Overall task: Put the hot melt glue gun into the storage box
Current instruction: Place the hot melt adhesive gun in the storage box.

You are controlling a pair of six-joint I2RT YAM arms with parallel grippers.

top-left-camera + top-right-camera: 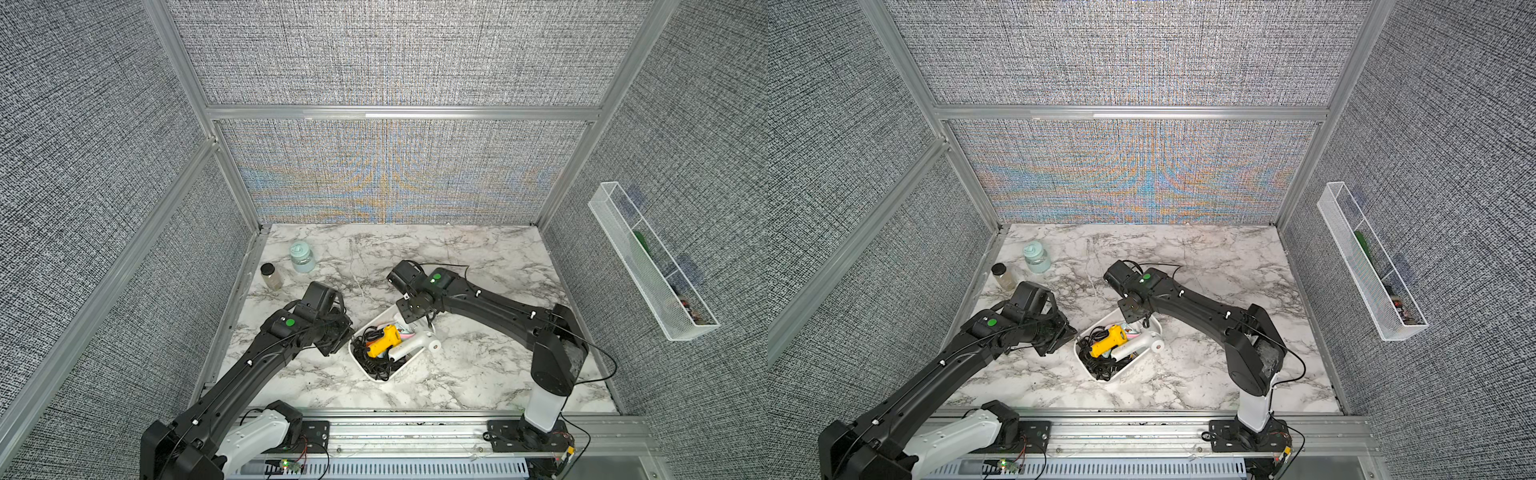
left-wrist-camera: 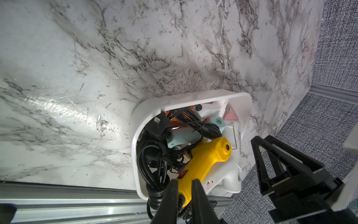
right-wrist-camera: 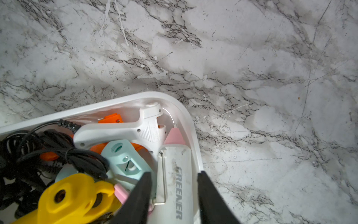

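Left end effector (image 2: 185, 180) hovers empty and slightly open beside the storage box (image 2: 193, 97). Right end effector (image 3: 174, 173) gapes wide, straddling the white glue gun (image 3: 175, 155).

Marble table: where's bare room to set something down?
Bare: the far stretch of the marble table between the right arm and the back wall, and the near strip between the storage box and the front rail. Crowded: the box, heaped with glue guns and cords, and the far left corner with two jars.
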